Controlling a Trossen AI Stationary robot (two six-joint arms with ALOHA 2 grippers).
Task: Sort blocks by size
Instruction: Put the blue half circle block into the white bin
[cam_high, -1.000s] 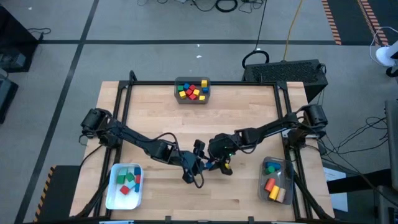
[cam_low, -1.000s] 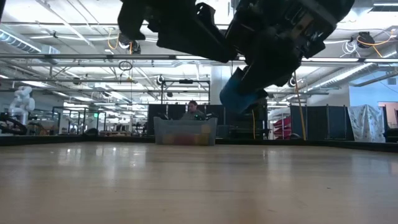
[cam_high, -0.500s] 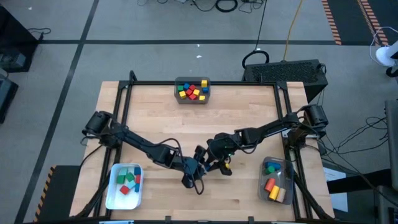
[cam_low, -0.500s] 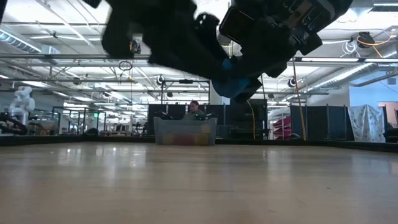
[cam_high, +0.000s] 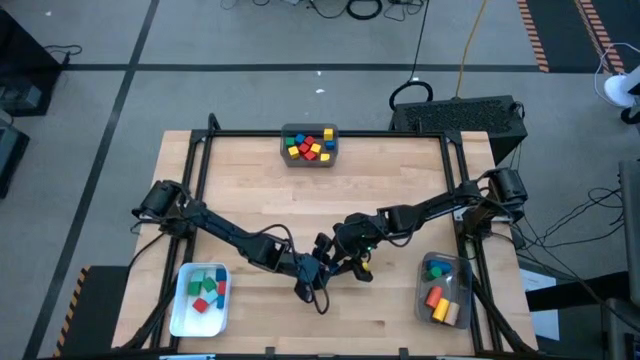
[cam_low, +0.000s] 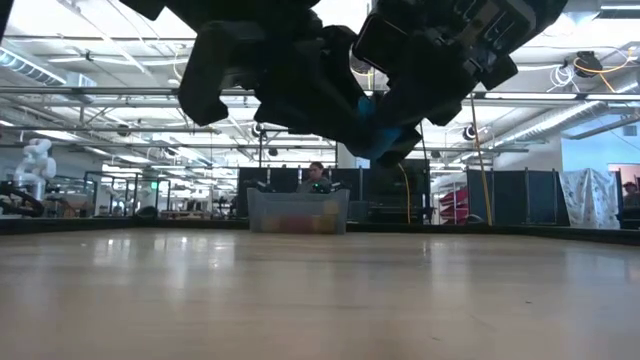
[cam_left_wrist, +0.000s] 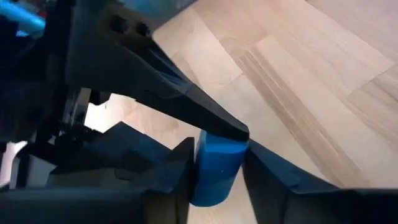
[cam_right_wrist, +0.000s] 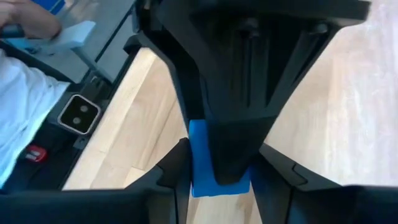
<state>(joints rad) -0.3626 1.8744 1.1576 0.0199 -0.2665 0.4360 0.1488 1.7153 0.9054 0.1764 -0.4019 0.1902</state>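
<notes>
A blue block hangs above the table's middle, between both grippers, which meet tip to tip. It also shows in the right wrist view and the low view. My left gripper comes from the left and my right gripper from the right; each has the block between its fingers. Other blocks lie in three bins. My left gripper has the blue block's two opposite sides between its two fingers, which come slanting down from the table's left. The block is clear of the table. My right gripper pinches the block's sides between its two fingers, coming from the table's right. The left gripper's body hides the block's middle in the right wrist view.
A grey bin with several small blocks stands at the far edge. A white bin with blocks stands near left, a clear bin with blocks near right. A person's white sleeve shows beyond the table's edge.
My left gripper has come down a little beside my right gripper, and its fingers now stand on both sides of the blue block. My right gripper has kept the block and risen a little.
</notes>
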